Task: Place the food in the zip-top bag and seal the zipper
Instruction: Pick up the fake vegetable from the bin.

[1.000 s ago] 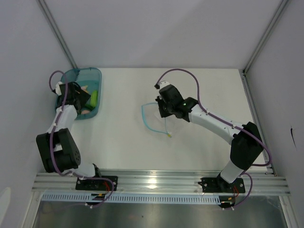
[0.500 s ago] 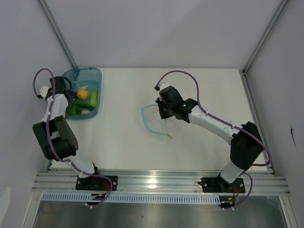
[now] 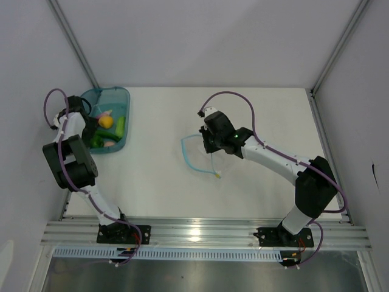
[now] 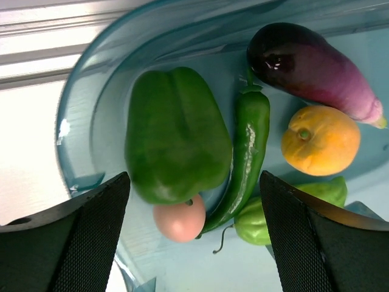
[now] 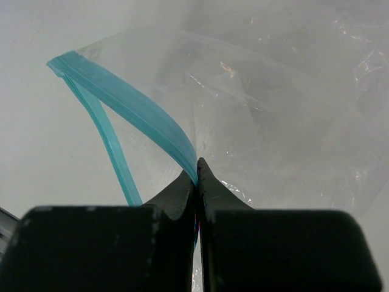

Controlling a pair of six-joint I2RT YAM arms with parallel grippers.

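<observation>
The food lies in a teal tub (image 3: 115, 97) at the far left: a green bell pepper (image 4: 176, 137), a long green chili (image 4: 246, 155), a purple eggplant (image 4: 313, 70), a yellow-orange fruit (image 4: 320, 140), a pinkish egg-shaped piece (image 4: 179, 220) and a small green pepper (image 4: 261, 222). My left gripper (image 4: 193, 182) hangs open above them at the tub's left side (image 3: 85, 115), holding nothing. The clear zip-top bag (image 3: 203, 152) lies mid-table with its mouth open. My right gripper (image 5: 197, 167) is shut on its light blue zipper (image 5: 130, 106), lifting that edge. A pale slider tab (image 3: 217, 174) sits at the strip's near end.
The tub's curved rim (image 4: 91, 79) lies close under my left fingers (image 4: 67, 243). White enclosure walls stand left, right and behind. An aluminium rail (image 3: 200, 231) runs along the near edge by the arm bases.
My left arm has swung left off the tub's middle, uncovering the food, and its jaws have opened wider. The right arm and the bag have hardly moved.
</observation>
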